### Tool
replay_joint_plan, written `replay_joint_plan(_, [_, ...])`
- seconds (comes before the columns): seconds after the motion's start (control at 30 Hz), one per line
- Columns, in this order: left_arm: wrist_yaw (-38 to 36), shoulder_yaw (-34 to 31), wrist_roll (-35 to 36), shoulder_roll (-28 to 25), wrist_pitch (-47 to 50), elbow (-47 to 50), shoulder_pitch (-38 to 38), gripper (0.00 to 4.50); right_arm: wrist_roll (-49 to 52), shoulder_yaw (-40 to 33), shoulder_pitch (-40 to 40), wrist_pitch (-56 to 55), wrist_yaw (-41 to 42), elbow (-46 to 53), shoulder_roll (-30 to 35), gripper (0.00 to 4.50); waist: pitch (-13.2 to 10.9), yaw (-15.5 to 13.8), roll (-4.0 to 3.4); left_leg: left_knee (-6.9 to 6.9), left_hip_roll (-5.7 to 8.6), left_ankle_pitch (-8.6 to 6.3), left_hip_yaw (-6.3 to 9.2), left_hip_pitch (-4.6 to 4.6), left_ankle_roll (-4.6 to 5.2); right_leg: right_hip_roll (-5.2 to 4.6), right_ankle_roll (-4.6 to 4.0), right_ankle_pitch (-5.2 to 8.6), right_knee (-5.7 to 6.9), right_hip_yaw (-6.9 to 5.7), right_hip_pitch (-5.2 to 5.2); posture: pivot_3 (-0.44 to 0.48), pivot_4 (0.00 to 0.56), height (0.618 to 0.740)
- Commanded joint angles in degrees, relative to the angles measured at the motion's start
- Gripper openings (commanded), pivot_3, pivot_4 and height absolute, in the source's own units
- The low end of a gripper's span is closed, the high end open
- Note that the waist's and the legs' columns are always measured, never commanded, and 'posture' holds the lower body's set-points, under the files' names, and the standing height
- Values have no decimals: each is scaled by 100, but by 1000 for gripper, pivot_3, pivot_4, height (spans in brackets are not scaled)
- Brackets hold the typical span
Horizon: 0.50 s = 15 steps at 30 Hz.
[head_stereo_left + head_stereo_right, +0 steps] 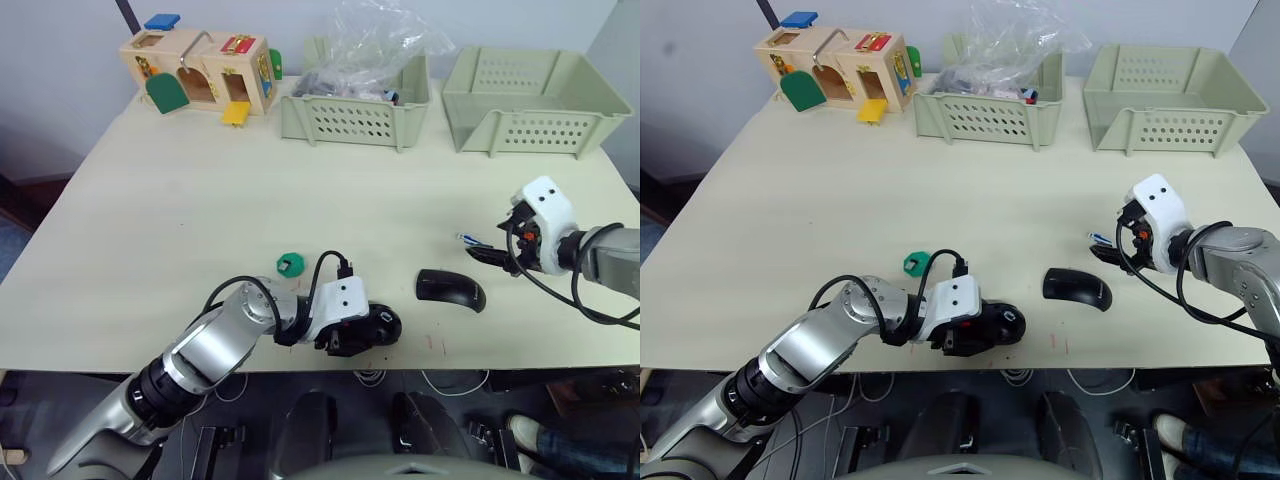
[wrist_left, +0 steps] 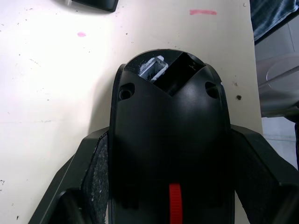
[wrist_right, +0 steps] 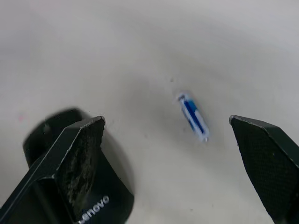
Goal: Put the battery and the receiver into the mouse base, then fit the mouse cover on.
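Note:
The black mouse base (image 1: 372, 327) lies near the table's front edge with my left gripper (image 1: 350, 335) shut on its sides. In the left wrist view the mouse base (image 2: 170, 116) shows a red wheel and an open hollow holding a silvery rectangular piece (image 2: 153, 69); I cannot tell whether that is the receiver. The mouse cover (image 1: 451, 289), a glossy black dome, rests to the right. Farther right, the small white and blue battery (image 3: 194, 116) lies on the table between the spread fingers of my open right gripper (image 3: 166, 120), which hovers well above it.
A green round disc (image 1: 290, 264) lies behind the left gripper. At the back stand a wooden toy house (image 1: 200, 72), a green basket (image 1: 350, 118) with a plastic bag in it, and a second green basket (image 1: 530, 120). The table's front edge (image 1: 440, 365) runs close to the mouse base.

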State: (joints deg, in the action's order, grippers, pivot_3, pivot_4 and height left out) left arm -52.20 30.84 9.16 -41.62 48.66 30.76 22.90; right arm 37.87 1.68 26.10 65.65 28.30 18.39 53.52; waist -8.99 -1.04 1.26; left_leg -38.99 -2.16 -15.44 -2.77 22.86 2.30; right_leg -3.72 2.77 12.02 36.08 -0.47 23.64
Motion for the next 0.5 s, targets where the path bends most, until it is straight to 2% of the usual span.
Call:
replay_joint_plan(0.03, [33, 74, -36, 24, 82, -64, -29, 2969, -504, 334, 360, -148, 114, -262, 85, 2782, 0, 7, 0, 0, 0, 0, 0, 0, 0, 0, 0, 0, 0, 0, 0, 0, 150, 740])
replay_joint_plan(0.07, [34, 75, -33, 30, 90, -61, -28, 2969, -835, 658, 438, -326, 188, -333, 190, 2506, 0, 5, 0, -1, 0, 0, 1, 0, 0, 0, 0, 0, 0, -1, 0, 0, 150, 740])
replay_joint_plan(0.5, [46, 89, -43, 70, 139, -30, -9, 2969, -1956, 1598, 1093, -630, 896, -1329, -136, 2506, 0, 8, 0, -2, 0, 0, 0, 2, 0, 0, 1, 0, 0, -2, 1, 0, 150, 740])
